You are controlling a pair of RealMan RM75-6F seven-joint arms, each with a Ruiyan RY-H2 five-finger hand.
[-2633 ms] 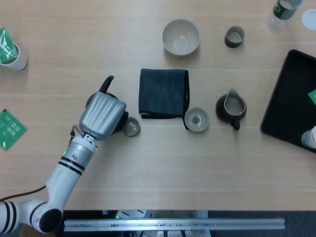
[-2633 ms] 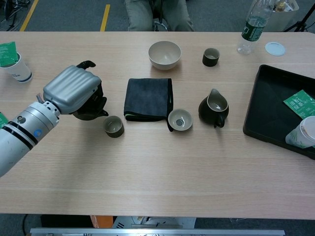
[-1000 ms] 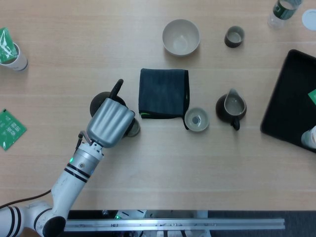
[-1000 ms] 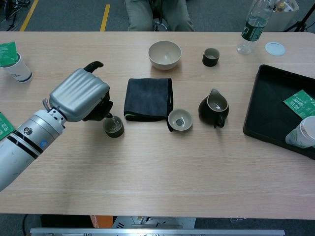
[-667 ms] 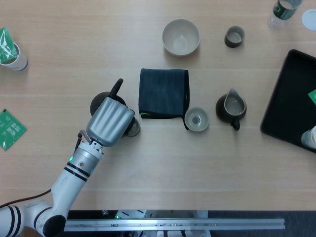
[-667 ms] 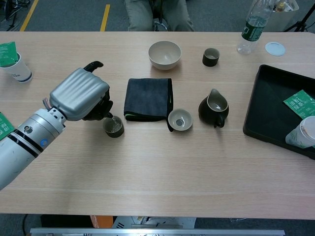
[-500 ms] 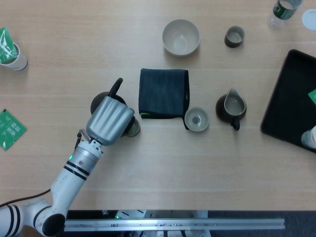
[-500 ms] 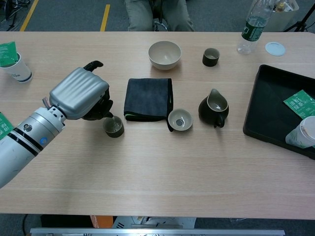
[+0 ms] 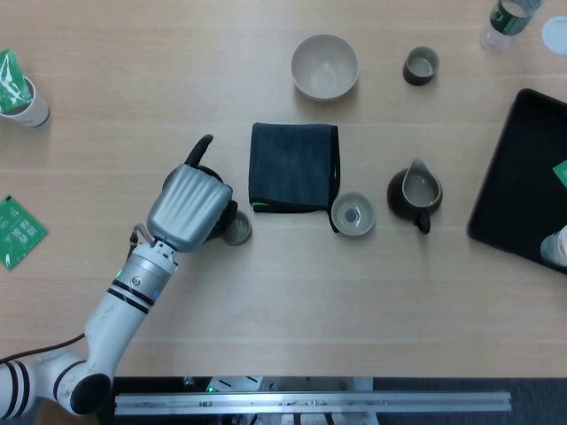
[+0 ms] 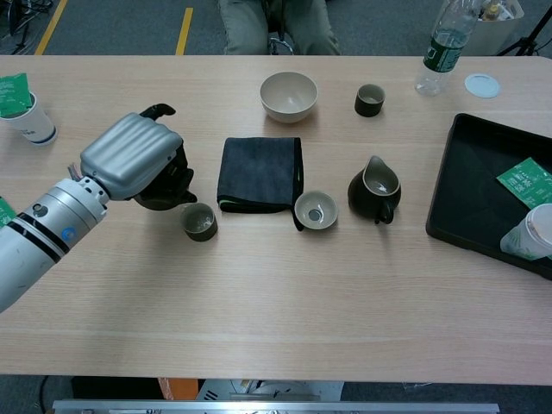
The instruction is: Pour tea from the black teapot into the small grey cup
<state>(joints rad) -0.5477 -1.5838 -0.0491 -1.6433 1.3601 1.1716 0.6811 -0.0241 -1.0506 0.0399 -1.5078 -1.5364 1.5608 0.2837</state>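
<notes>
My left hand (image 9: pixel 188 206) (image 10: pixel 131 157) grips the black teapot (image 10: pixel 166 197), covering most of it from above. In the head view only a dark edge of the teapot (image 9: pixel 228 212) shows beside the hand. The small grey cup (image 9: pixel 236 230) (image 10: pixel 199 222) stands on the table just right of the teapot. The spout is close to the cup's rim but not over it. The pot is still tipped toward the cup. My right hand appears in neither view.
A folded dark cloth (image 9: pixel 294 166) lies right of the cup, with a pale cup (image 9: pixel 353 214) and a dark pitcher (image 9: pixel 415 193) beyond it. A beige bowl (image 9: pixel 325 66) and a dark cup (image 9: pixel 421 65) stand at the back. A black tray (image 9: pixel 523 177) is at far right, a paper cup (image 9: pixel 22 97) at far left.
The left hand has drawn the teapot back to the left but not levelled it; its spout still tilts toward the grey cup.
</notes>
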